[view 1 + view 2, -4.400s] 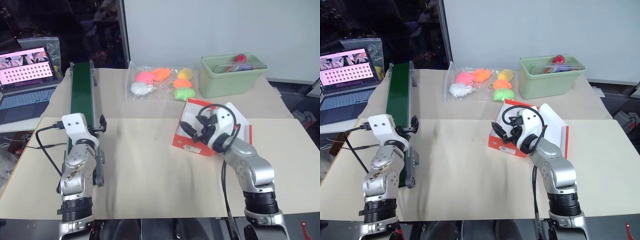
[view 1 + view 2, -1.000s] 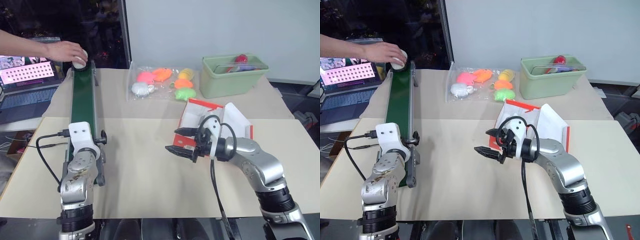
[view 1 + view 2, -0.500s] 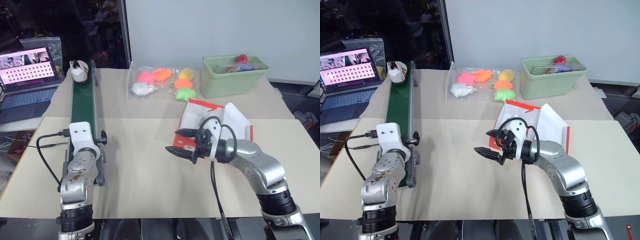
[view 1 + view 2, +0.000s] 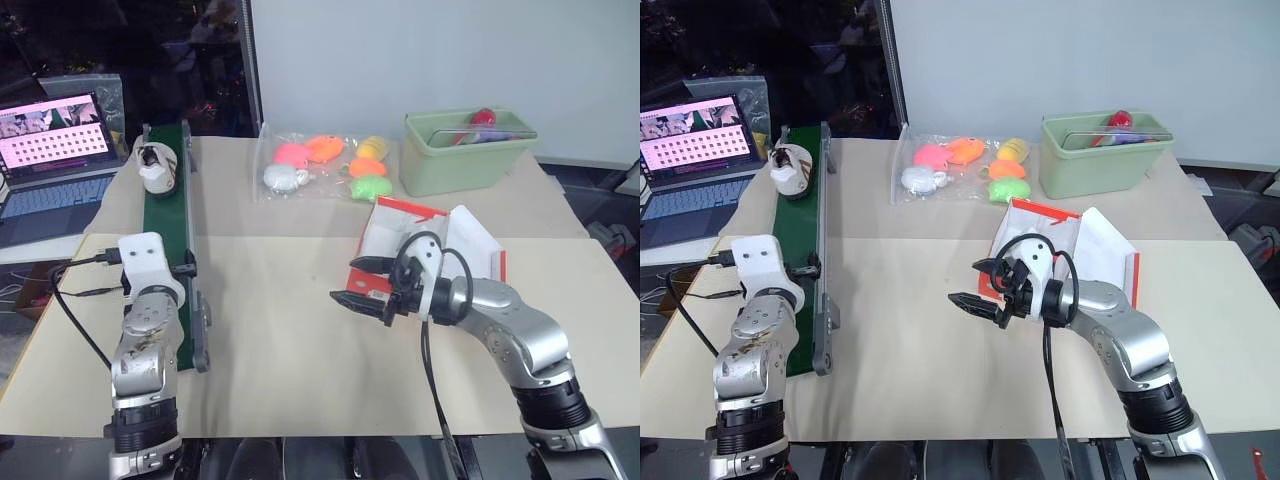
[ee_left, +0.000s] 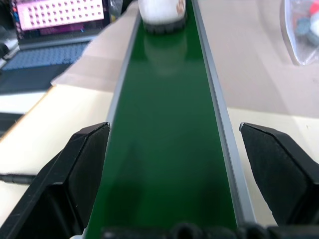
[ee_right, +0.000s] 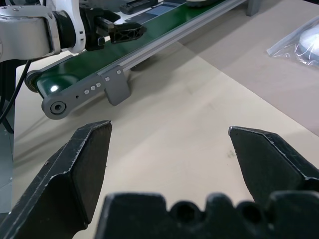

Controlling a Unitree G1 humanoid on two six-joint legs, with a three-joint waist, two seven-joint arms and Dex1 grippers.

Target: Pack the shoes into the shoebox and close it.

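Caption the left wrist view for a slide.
Open left pincer straddling the green conveyor belt as a pale shoe sits at its far end.

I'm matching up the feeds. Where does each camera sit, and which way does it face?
Left eye, right eye: on the head, looking forward and down over the table; both arms, the shoe, the shoebox.
Left wrist: looks along the open left hand up the belt at the shoe.
Right wrist: looks past the open right hand at the belt's end.
Shared: the belt.
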